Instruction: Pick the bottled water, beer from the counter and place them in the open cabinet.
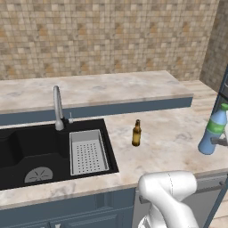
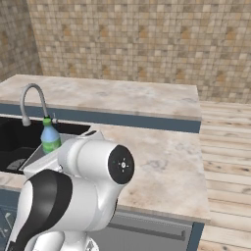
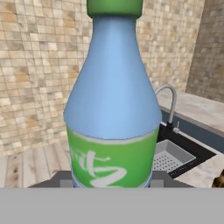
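The bottled water (image 1: 213, 129), light blue with a green cap and green label, hangs tilted over the right end of the counter (image 1: 169, 138). My gripper (image 1: 219, 141) is shut on its lower body. In the hand view the bottled water (image 3: 113, 105) stands close up, with my gripper (image 3: 111, 183) clamped at its label. It also peeks out behind my arm as the bottled water (image 2: 49, 137). The beer (image 1: 136, 133), a brown glass bottle, stands upright on the counter just right of the sink. A thin dark edge (image 1: 221, 91) crosses the far right; I cannot tell whether it belongs to the open cabinet.
A black sink (image 1: 31, 149) with a grey strainer tray (image 1: 87, 152) and a curved faucet (image 1: 57, 109) lies left of the beer. A raised back ledge (image 1: 98, 89) runs under the tiled wall. Wooden floor (image 2: 225, 147) lies beyond the counter's right end.
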Robot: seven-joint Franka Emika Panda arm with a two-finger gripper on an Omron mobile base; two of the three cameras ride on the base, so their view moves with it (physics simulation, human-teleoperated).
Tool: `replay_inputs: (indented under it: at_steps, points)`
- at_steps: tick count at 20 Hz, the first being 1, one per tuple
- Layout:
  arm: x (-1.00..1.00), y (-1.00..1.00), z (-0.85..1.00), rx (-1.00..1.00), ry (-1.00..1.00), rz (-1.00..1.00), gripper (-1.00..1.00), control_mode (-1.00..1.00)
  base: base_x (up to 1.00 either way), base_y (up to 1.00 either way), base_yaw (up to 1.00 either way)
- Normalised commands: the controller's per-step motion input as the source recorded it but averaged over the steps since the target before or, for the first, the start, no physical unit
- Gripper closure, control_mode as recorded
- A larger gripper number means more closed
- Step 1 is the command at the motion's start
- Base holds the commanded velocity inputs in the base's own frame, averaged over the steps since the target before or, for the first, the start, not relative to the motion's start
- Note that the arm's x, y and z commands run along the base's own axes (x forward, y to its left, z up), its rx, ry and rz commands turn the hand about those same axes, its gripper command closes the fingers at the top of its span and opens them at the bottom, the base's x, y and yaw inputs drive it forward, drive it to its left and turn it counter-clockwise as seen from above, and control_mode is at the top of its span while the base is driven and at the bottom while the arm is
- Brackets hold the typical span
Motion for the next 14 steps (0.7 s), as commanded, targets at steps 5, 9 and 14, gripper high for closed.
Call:
replay_inputs:
  at_steps: [5, 9, 14]
  points:
    - [0.00, 0.00, 0.00, 0.00, 0.00, 0.00, 1.00, -1.00, 0.00, 0.00, 0.00]
    - [0.00, 0.00, 0.00, 0.00, 0.00, 0.00, 1.00, -1.00, 0.00, 0.00, 0.00]
    - [0.00, 0.00, 0.00, 0.00, 0.00, 0.00, 1.00, -1.00, 0.00, 0.00, 0.00]
